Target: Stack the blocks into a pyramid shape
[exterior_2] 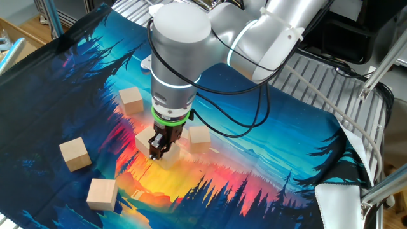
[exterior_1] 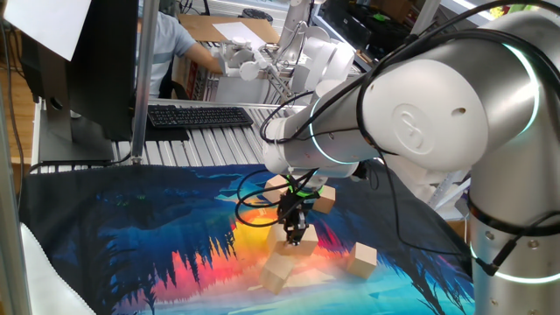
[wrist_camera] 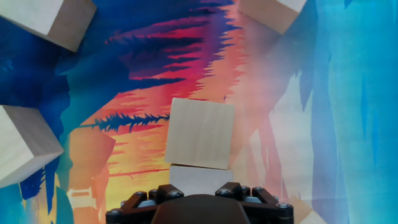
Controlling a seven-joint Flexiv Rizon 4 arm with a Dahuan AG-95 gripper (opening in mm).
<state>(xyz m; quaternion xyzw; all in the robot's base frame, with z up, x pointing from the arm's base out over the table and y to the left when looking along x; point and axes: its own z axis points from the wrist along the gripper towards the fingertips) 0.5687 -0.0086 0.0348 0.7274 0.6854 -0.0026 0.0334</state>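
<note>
In one fixed view, the gripper [exterior_1: 295, 234] pointed straight down over the middle of the desk [exterior_1: 105, 153], low over the printed cloth [exterior_1: 131, 236]. Loose blocks [exterior_1: 363, 260] lay around it, none yet stacked. Its fingertips hid whatever lay between them.

In the other fixed view, the gripper [exterior_2: 159, 151] stood over two centre blocks set side by side, with tan wood showing on both sides of the dark fingers. The jaws were partly apart, but I could not tell whether they were pinching the wood or only flanking it. A neighbour block [exterior_2: 199, 137] sat just beside them, towards the far edge. Three more were well apart on the side where the cloth met the desk's near corner. If the hand lifted with a loose or off-centre hold, a centre block would likely twist or drop. A sideways move at this height could also knock the neighbour block.

In the hand view, the centre block [wrist_camera: 200, 132] lay square ahead of the fingers, slightly turned against them. Other blocks crowded the frame's corners. That slight turn could let a closing jaw catch a corner and spin the cube. The soft cloth would probably let any bumped cube slide, spoiling a row for the pyramid's base.
</note>
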